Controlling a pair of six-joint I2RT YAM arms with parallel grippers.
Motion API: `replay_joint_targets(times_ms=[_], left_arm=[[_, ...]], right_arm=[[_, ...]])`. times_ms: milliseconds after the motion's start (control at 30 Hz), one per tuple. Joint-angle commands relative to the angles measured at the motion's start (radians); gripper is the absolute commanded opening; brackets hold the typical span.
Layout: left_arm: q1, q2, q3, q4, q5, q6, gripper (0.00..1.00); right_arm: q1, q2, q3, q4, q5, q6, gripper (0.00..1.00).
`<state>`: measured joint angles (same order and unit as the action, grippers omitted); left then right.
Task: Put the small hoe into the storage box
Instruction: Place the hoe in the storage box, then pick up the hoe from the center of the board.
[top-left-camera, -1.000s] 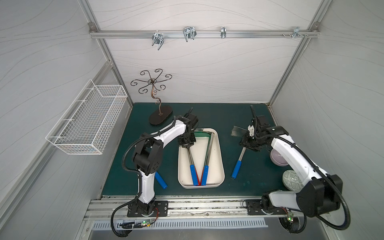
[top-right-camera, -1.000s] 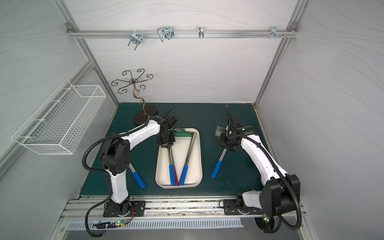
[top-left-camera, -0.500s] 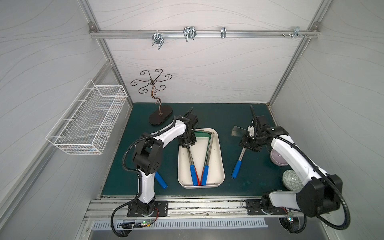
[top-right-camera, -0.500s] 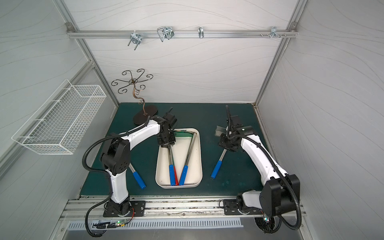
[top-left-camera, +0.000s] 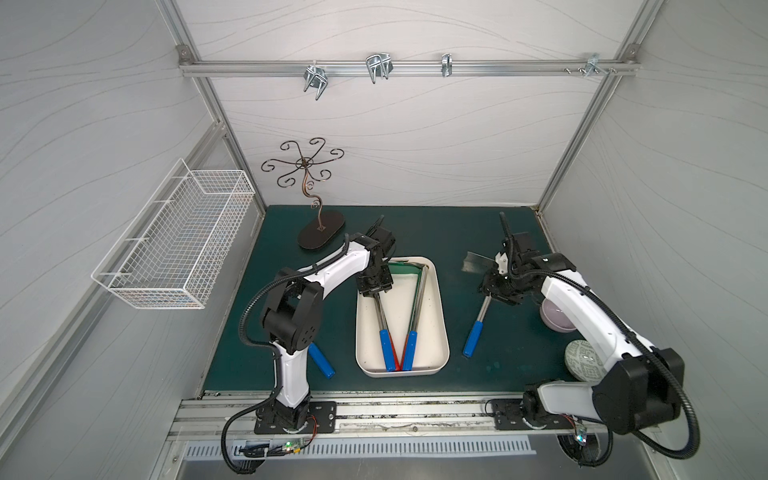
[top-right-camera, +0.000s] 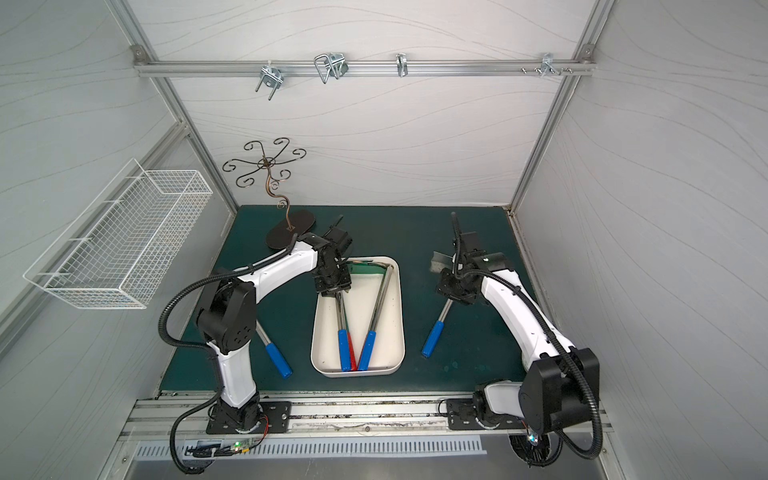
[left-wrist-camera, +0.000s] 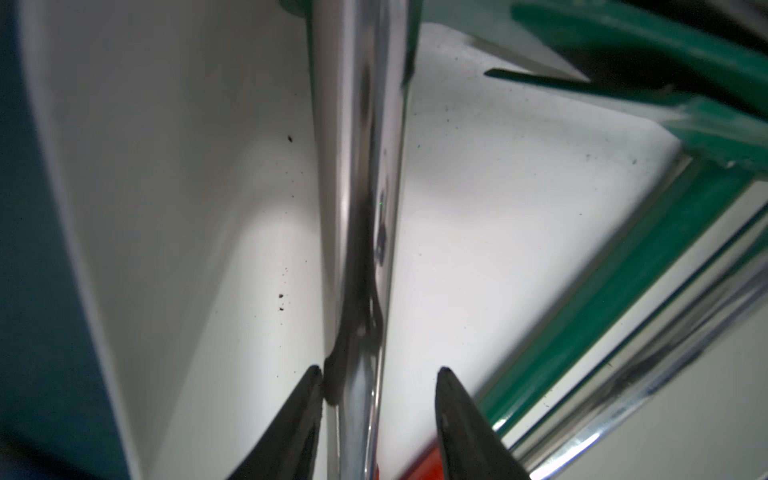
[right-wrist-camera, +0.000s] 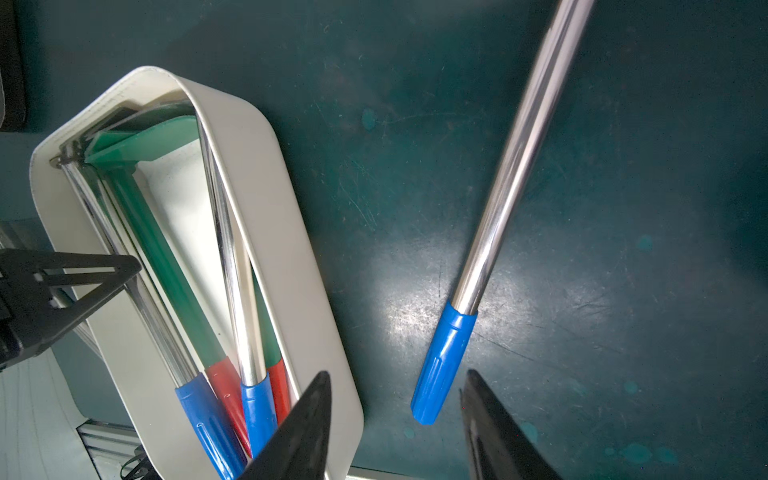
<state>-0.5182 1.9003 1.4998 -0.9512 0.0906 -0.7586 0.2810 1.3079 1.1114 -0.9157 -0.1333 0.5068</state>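
Note:
The storage box (top-left-camera: 443, 316) (top-right-camera: 401, 316) (right-wrist-camera: 291, 249) is a cream tray in the middle of the green mat, holding several long tools with blue and red handles. A small hoe (top-left-camera: 473, 340) (top-right-camera: 433, 338) (right-wrist-camera: 498, 187) lies on the mat to its right, with a chrome shaft, a blue handle and its blade (top-left-camera: 473, 262) at the far end. My right gripper (top-left-camera: 496, 291) (right-wrist-camera: 399, 374) hangs open above this hoe, holding nothing. My left gripper (top-left-camera: 374, 286) (left-wrist-camera: 378, 370) is open inside the box's far left end, astride a chrome shaft (left-wrist-camera: 357, 166). One finger touches the shaft and the other stands off it.
Another blue-handled tool (top-left-camera: 322, 361) lies on the mat left of the box, partly under my left arm. A lavender bowl (top-left-camera: 555, 318) and a patterned round thing (top-left-camera: 582, 359) sit at the right. A wire basket (top-left-camera: 174, 245) hangs on the left wall; a curly metal stand (top-left-camera: 320, 232) is at the back.
My left jaws have spread apart off the chrome shaft in the box. The right jaws have widened slightly. My left elbow has shifted slightly left; the right arm has not visibly shifted.

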Motion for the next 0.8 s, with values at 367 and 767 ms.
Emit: replay_joint_targets(times_ms=[367, 767], left_arm=[[0.042, -0.283, -0.073, 0.086, -0.091, 0.187, 0.59], [0.263, -0.468, -0.317, 0.182, 0.004, 0.327, 0.59]], right_arm=[[-0.202, 0.028, -0.022, 0.004, -0.161, -0.019, 0.52], [-0.289, 0.084, -0.019, 0.082, -0.124, 0.081, 0.51]])
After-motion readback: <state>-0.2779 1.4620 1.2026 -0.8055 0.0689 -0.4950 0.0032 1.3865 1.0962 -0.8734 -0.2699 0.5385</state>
